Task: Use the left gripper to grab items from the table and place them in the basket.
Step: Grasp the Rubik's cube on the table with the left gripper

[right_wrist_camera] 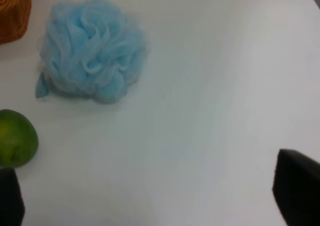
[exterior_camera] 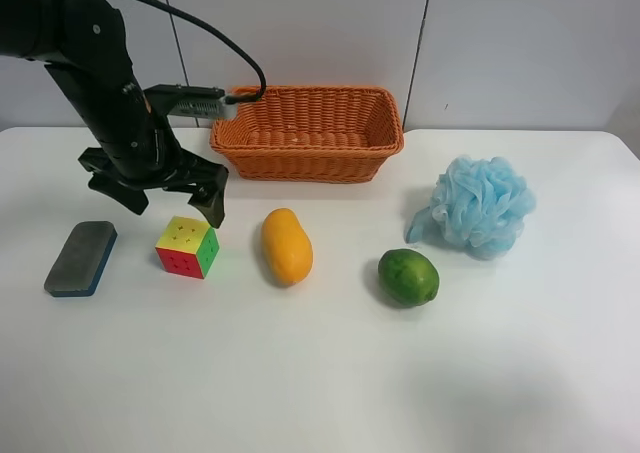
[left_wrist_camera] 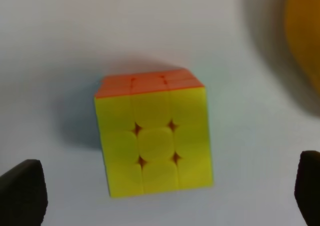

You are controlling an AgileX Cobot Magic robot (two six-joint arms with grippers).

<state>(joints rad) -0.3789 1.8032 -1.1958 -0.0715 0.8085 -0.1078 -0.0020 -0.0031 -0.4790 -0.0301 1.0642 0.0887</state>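
Zero contact. We see left gripper point(exterior_camera: 175, 211) open, puzzle cube point(left_wrist_camera: 152, 136) between its jaws; right gripper point(right_wrist_camera: 152, 192) open, well clear of the green fruit point(right_wrist_camera: 16, 138).

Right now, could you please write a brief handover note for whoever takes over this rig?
Left gripper: open, empty, poised over the puzzle cube.
Right gripper: open, empty, well clear of the green fruit and pouf.
Also on the table: eraser block, mango.
Basket: nothing seen inside.
Done: nothing placed.
Left: all five items, probably the puzzle cube first.
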